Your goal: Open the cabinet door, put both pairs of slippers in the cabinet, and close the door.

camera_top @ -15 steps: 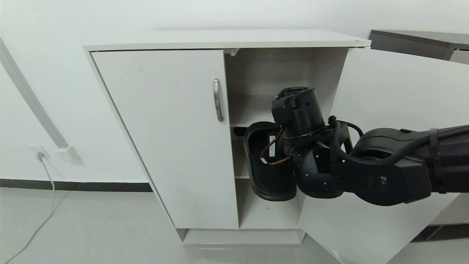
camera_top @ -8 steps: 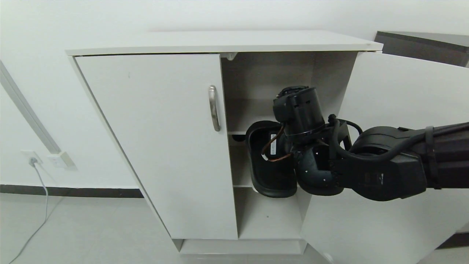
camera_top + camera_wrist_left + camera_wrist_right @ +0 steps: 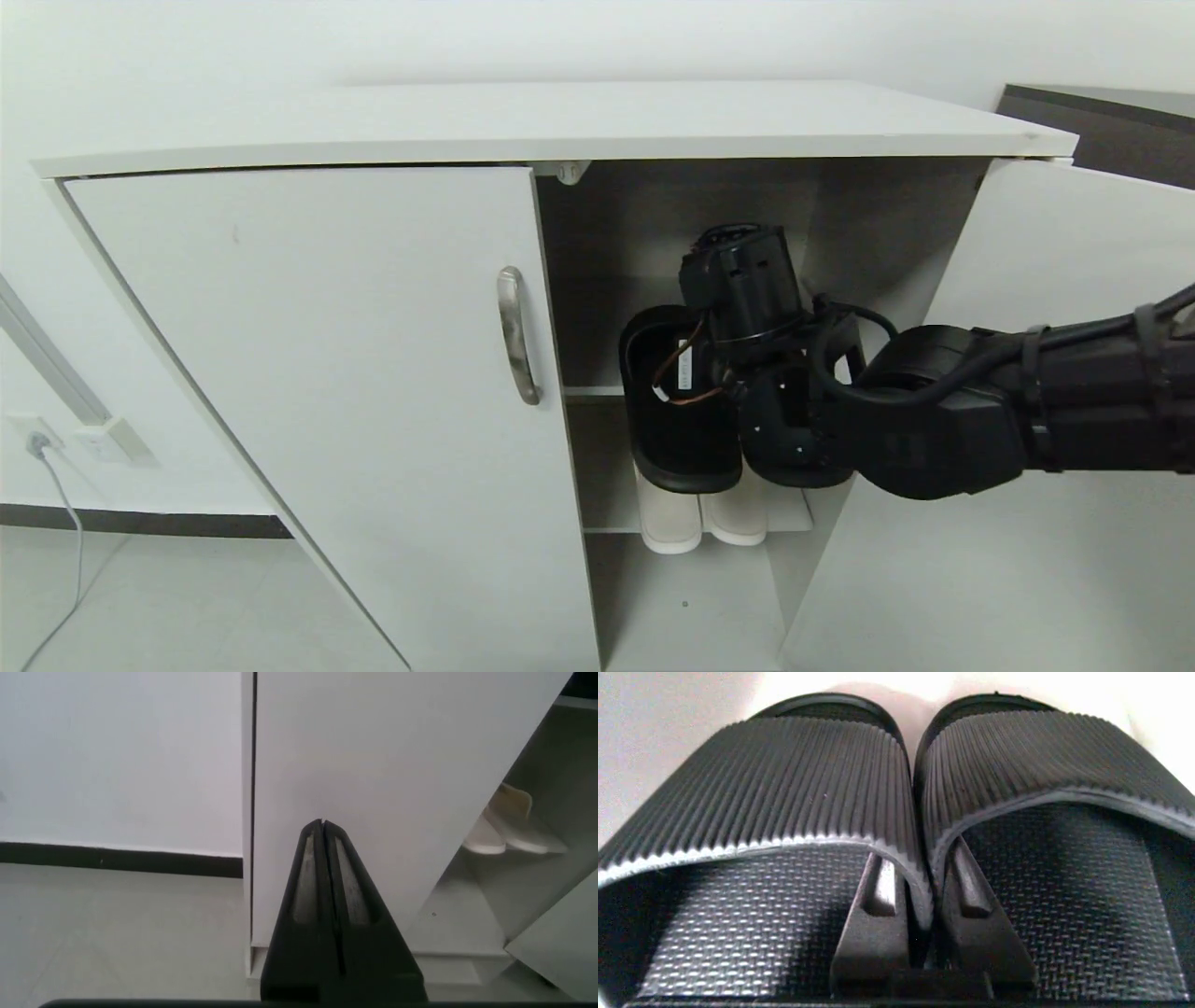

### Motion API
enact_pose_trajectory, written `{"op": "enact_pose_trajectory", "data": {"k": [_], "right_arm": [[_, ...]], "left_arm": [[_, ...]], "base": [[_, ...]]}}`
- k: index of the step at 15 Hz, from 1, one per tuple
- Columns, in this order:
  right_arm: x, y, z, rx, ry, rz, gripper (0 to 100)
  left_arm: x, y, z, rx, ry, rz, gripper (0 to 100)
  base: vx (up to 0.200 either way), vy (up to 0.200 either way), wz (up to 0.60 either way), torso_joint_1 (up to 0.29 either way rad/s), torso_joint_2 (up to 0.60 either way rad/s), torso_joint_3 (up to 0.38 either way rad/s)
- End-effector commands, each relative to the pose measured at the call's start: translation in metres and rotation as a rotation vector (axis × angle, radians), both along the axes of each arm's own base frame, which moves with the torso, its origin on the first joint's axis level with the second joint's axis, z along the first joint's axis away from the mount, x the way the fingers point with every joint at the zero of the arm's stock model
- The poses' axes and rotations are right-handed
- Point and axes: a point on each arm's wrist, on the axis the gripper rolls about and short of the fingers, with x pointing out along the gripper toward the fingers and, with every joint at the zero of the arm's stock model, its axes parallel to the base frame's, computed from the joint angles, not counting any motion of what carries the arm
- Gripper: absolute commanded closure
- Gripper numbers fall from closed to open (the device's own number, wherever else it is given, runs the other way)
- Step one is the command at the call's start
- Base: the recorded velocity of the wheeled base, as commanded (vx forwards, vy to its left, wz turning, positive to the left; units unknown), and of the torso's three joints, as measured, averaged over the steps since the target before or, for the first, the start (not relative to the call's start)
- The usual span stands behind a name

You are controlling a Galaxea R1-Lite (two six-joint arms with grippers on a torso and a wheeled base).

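Right gripper is clamped on the touching inner walls of the black slippers, with the pair held upright in the cabinet opening. In the last second the whole head view has shifted, so the camera closed on the cabinet. The load now looks deeper in. White slippers have come into sight on the shelf just below the gripper. Judgement: one pair is stowed; the second still needs setting down and releasing, then the open door on the gripper's right needs closing. Left gripper has its fingers pressed together and holds nothing.

ribbed matt rubbery black slippers
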Motion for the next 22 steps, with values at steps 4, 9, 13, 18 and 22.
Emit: {"op": "enact_pose_trajectory", "data": {"k": [4,9,13,18,22], "right_arm": [[0.039,0.011,-0.008,-0.021,-0.03,-0.033,100],[0.067,0.016,-0.001,0.005,-0.048,-0.045,100],[0.073,0.014,0.009,0.012,-0.056,-0.057,100],[0.082,0.013,0.001,0.003,-0.045,-0.073,100],[0.084,0.013,-0.001,-0.001,-0.04,-0.074,100]], "left_arm": [[0.0,0.0,0.0,0.0,0.0,0.001,100],[0.0,0.0,0.0,-0.002,0.0,0.003,100],[0.0,0.0,0.0,-0.002,0.0,0.003,100],[0.0,0.0,0.0,-0.002,-0.001,0.003,100],[0.0,0.0,0.0,-0.002,0.0,0.003,100]], "base": [[0.0,0.0,0.0,0.0,0.0,0.0],[0.0,0.0,0.0,0.0,0.0,0.0],[0.0,0.0,0.0,0.0,0.0,0.0],[0.0,0.0,0.0,0.0,0.0,0.0],[0.0,0.0,0.0,0.0,0.0,0.0]]}}
